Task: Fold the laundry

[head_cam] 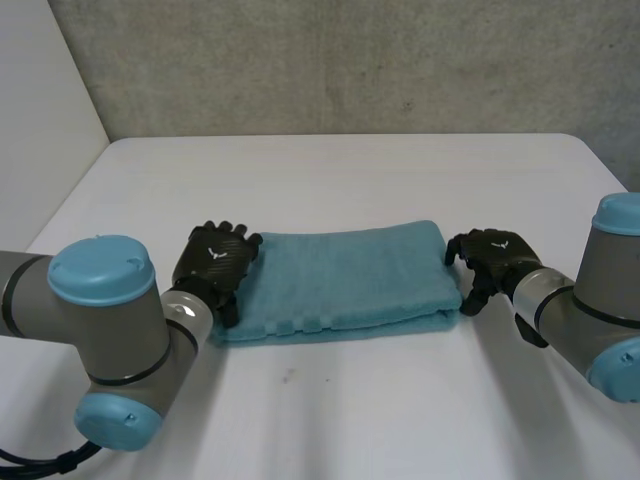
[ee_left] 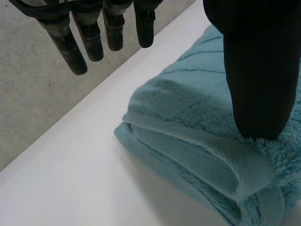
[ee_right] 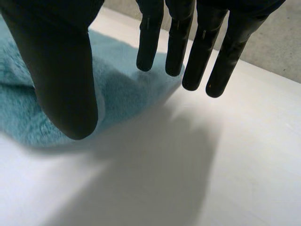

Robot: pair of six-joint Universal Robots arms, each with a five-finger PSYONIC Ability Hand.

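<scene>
A teal towel [head_cam: 340, 280] lies folded into a long strip across the middle of the white table [head_cam: 350, 170]. My left hand [head_cam: 215, 262] is at the towel's left end. In the left wrist view its thumb [ee_left: 258, 70] rests on top of the folded towel [ee_left: 188, 108] near the end, while its straight fingers [ee_left: 113, 28] hang over bare table beside it. My right hand [head_cam: 490, 265] is at the towel's right end. In the right wrist view its thumb [ee_right: 61, 70] hovers over the towel [ee_right: 117, 89], and its fingers [ee_right: 207, 52] point down past the towel's corner, holding nothing.
A grey wall runs behind the table's far edge. Bare table surface lies in front of and behind the towel. Both forearms come in from the near corners.
</scene>
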